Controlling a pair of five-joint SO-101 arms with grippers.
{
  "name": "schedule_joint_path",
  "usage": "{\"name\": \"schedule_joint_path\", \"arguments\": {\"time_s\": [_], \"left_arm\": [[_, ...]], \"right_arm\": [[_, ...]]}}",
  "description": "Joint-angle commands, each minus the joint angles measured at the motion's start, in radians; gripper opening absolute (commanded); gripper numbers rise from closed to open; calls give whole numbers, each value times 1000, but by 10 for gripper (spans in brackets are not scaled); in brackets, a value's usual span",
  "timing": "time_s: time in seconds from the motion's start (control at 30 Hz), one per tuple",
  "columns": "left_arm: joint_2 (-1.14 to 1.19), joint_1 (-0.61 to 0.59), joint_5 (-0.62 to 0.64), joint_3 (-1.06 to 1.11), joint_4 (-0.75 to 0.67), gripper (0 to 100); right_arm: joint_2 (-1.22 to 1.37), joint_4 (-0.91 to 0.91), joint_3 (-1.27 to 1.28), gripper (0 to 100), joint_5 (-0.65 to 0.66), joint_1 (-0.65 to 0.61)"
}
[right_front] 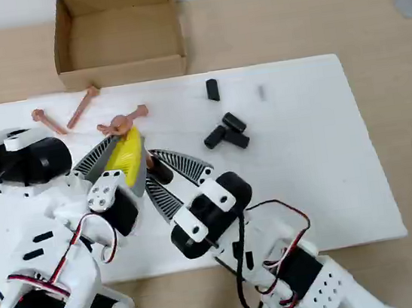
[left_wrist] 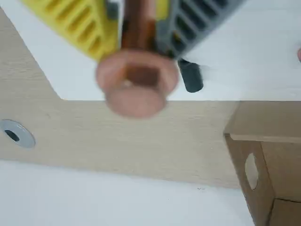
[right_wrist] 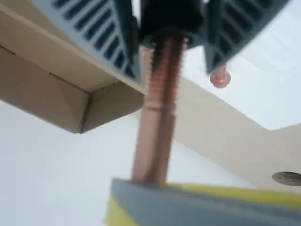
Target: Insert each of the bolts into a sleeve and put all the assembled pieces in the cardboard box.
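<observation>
Bolts point(right_front: 48, 121) lie loose on the white mat point(right_front: 309, 186). Two of them are close together, out to the side of the left jaws and not touching them. More brown bolt parts point(right_front: 121, 123) sit just past the tips of those jaws (I cannot tell how many are there). The cardboard box point(right_front: 123, 72) stands farther out the same way, well past the tips, on the wooden table point(right_front: 396, 98) at the mat's edge.

The left gripper point(left_wrist: 138, 21) has one yellow finger point(left_wrist: 70, 23) and one grey finger point(left_wrist: 202, 19). Its jaws are pulled in tight on a held bolt point(left_wrist: 136, 84). The bolt's smooth part is between the fingers, and its big round head sticks out on one side of them.

Next comes the right gripper point(right_front: 157, 172), with two grey fingers point(right_wrist: 94, 33). Its jaws are closed on a black sleeve point(right_wrist: 171, 19), which sits right between the tips. The bolt's screw end (the part with the ridges) reaches across from the left jaws, and its tip is at the mouth of that sleeve. I cannot tell how far in it goes. The two pairs of jaws are very near each other, tip to tip.

Off to the other side of the right jaws, well apart from them, three loose sleeves point(right_front: 226, 134) lie close together in a little bunch. A lone sleeve point(right_front: 213, 89) lies a bit past them, nearer the box side of the mat. Last, far out on the table, is a round metal cap point(right_front: 410, 2).
</observation>
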Motion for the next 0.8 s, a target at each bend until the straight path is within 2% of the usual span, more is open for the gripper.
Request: {"name": "schedule_joint_path", "arguments": {"time_s": [0.0,0.27,0.33,0.5,0.77], "left_arm": [[-4,-14,54,-48,-8,70],[-4,-14,140,-48,-8,75],[-5,-14,144,-48,0,107],[1,-12,193,-95,89,171],[1,-14,195,-172,167,179]], "right_arm": [[-8,-25,-82,9,2,-16],[-8,-25,-82,9,2,-16],[-8,-25,-82,9,2,-16],[-8,-25,-85,9,2,22],[-8,-25,-108,9,2,53]]}}
